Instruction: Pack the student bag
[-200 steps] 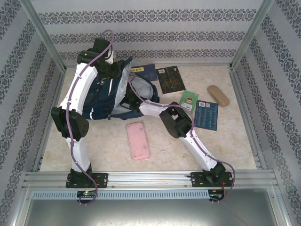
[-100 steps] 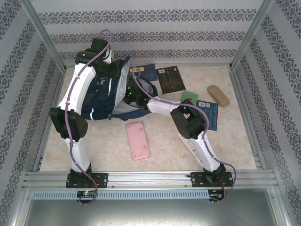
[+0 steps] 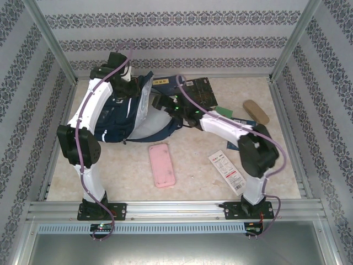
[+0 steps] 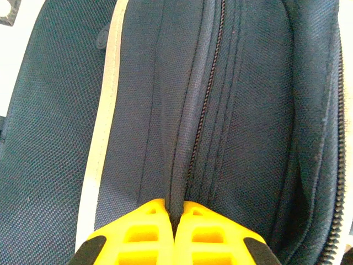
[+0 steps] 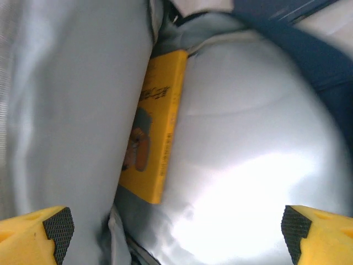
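The left fingers (image 4: 146, 234) are pressed together at the bottom of the left wrist frame, pinching a ridge of navy fabric beside a closed zip on the student bag (image 3: 116, 118). The right fingers (image 5: 309, 232) are spread wide at the lower corners of the right wrist frame, holding nothing, with pale lining between them. A yellow book (image 5: 157, 132) stands on edge between two folds of that lining, its long side running top to bottom. In the top view the bag lies in the upper left of the tabletop (image 3: 127, 171), long axis roughly left to right, mouth gaping toward the right. A pink case (image 3: 161, 164) lies just below it.
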{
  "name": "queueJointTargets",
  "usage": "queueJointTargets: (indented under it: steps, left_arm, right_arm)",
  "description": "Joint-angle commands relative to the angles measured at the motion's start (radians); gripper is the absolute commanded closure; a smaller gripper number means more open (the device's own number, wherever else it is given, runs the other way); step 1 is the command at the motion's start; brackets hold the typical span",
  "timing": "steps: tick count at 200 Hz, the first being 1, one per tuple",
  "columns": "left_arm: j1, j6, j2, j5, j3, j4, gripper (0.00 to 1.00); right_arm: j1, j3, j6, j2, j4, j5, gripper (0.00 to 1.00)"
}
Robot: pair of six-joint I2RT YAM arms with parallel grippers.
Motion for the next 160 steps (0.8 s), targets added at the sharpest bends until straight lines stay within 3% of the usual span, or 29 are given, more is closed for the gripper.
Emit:
queueJointTargets:
  steps: [1,37,56,67,104,160]
  left_arm:
    - [0.020,0.029,-0.028,-0.037,-0.037,0.059,1.00]
    - [0.018,0.021,-0.024,-0.009,-0.101,0.088,0.99]
    - [0.016,0.005,-0.030,0.021,-0.144,0.111,0.89]
    - [0.014,-0.005,-0.039,0.054,-0.174,0.135,0.76]
    - [-0.034,-0.090,-0.085,0.105,-0.258,0.216,0.53]
    - [-0.263,-0.300,-0.059,0.092,-0.323,0.409,0.52]
  right_arm:
    - [-0.073,-0.105,-0.139,-0.130,-0.097,0.082,0.02]
    - [-0.232,-0.237,-0.221,-0.266,-0.236,0.117,0.02]
    - [-0.314,-0.299,-0.263,-0.329,-0.306,0.164,0.02]
    - [-0.367,-0.339,-0.282,-0.360,-0.334,0.180,0.02]
    - [-0.569,-0.444,-0.318,-0.431,-0.388,0.192,0.02]
    - [-0.787,-0.491,-0.432,-0.411,-0.376,0.128,0.02]
